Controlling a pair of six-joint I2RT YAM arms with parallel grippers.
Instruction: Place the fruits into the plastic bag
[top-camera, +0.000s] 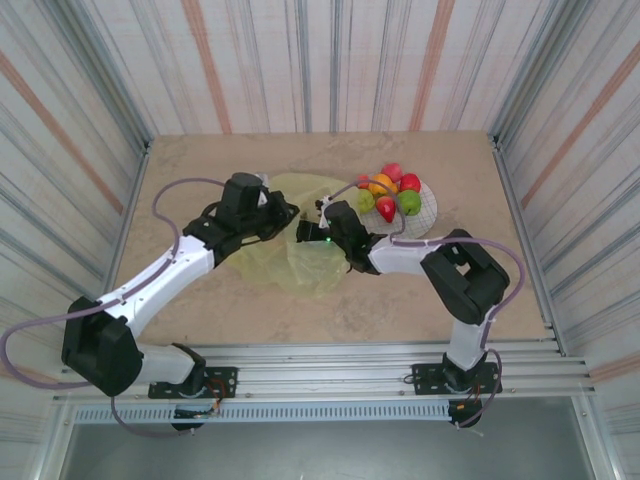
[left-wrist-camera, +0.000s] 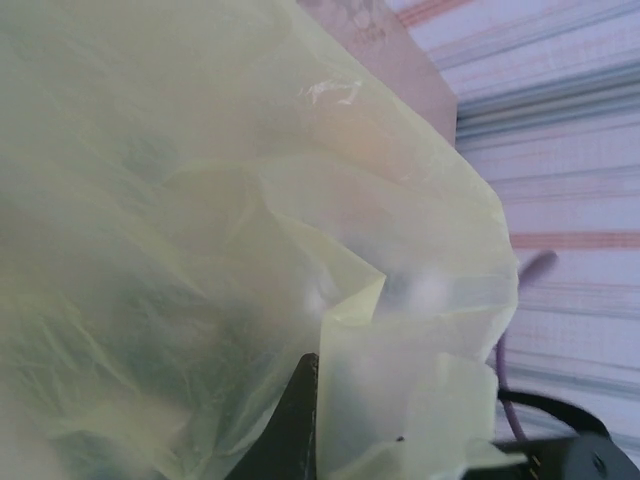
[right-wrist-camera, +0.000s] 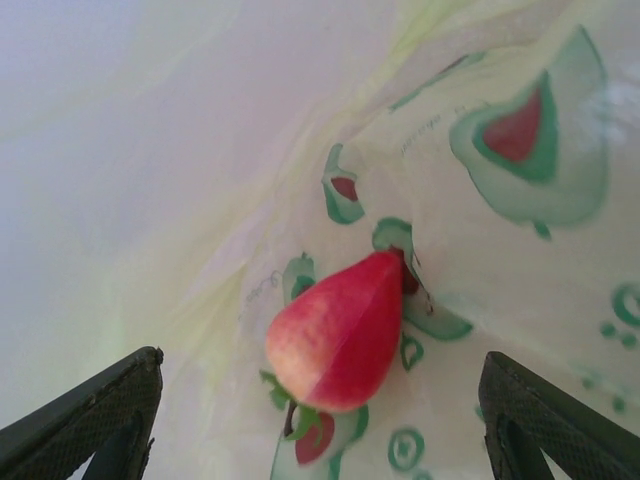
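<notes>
Drop step: right gripper (top-camera: 312, 232), fingers spread, sits inside the plastic bag (top-camera: 290, 265) mid-frame, with a red pear (right-wrist-camera: 335, 345) loose on the lining. The left gripper (top-camera: 284, 212) pinches the bag rim. Next, back out and fetch the fruits (top-camera: 392, 190) on the plate (top-camera: 428, 215), upper right.

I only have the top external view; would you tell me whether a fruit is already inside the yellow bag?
Observer: Yes. In the right wrist view a red fruit lies on the plastic bag, with more film arching over it.
Operator: Thank you. Is it being gripped?
Observer: No. The right fingers stand open, one on each side, apart from it.
Operator: And the left side?
Observer: In the left wrist view the yellow film drapes over a left finger; whether it is pinched I cannot tell.
</notes>
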